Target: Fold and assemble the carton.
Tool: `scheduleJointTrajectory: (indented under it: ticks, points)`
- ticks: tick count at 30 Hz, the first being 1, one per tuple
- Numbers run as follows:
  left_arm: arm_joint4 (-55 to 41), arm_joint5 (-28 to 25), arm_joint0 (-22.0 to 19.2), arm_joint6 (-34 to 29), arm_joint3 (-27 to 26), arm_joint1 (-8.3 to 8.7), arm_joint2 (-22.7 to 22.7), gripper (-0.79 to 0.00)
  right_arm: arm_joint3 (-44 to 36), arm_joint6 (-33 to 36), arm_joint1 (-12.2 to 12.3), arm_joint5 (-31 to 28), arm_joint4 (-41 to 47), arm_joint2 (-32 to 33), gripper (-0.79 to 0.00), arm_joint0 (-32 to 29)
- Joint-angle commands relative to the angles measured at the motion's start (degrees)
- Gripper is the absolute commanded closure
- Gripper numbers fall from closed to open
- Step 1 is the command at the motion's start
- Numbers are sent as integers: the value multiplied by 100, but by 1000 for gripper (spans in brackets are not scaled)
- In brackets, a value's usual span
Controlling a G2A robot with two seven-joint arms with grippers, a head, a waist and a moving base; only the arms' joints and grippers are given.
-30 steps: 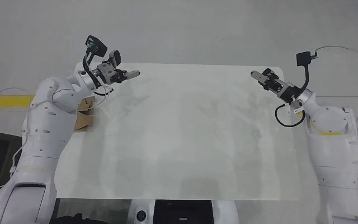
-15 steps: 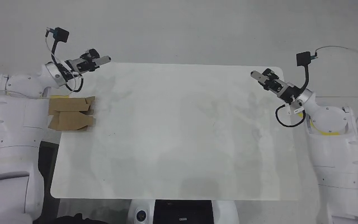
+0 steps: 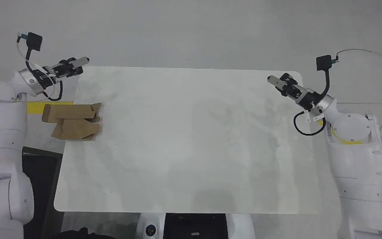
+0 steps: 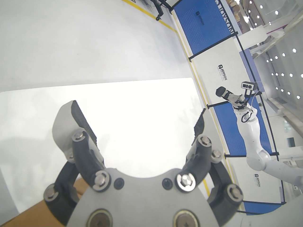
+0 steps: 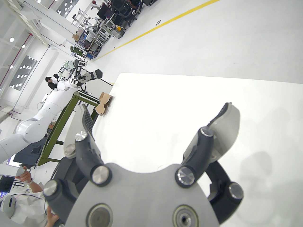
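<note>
Over the last second the left arm (image 3: 37,77) had swung outward. A second earlier it had reached in over the far left corner of the tabletop (image 3: 191,155), with its elbow covering most of the cardboard. Now it was drawn back past the left edge, and the left jaws pointed along the far side, just outside that corner. The left jaws were spread wide with nothing between them, as the left wrist view showed against the bright surface.

That retreat had uncovered the carton (image 3: 73,120). It lay flat and unfolded across the left edge of the tabletop, partly on the surface and partly sticking out beyond it, with its flaps toward the middle. It had not shifted as the arm cleared it. Nothing was touching it, and the left jaws were well apart from it.

At the far right corner, the right arm (image 3: 319,106) had kept the same pose through all three moments. The right jaws were also spread and empty, aimed inward over the corner.

For the task, this probably meant that assembly had not begun. No panel was raised and no flap tucked. The carton now lay open to an approach from above. Because it overhung the edge, it would likely need to be drawn fully onto the tabletop before folding.
</note>
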Motion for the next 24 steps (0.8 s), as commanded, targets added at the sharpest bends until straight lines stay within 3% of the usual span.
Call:
scheduleJointTrajectory:
  ticks: [1,7,24]
  points:
    - [105,-34,-78,35,184,56,-21,-785,0,0,0,0,0,0,-785,0]
    - [589,-81,-292,255,717,206,-33,-785,0,0,0,0,0,0,-785,0]
    - [2206,553,-554,1367,1818,578,223,-785,0,0,0,0,0,0,-785,0]
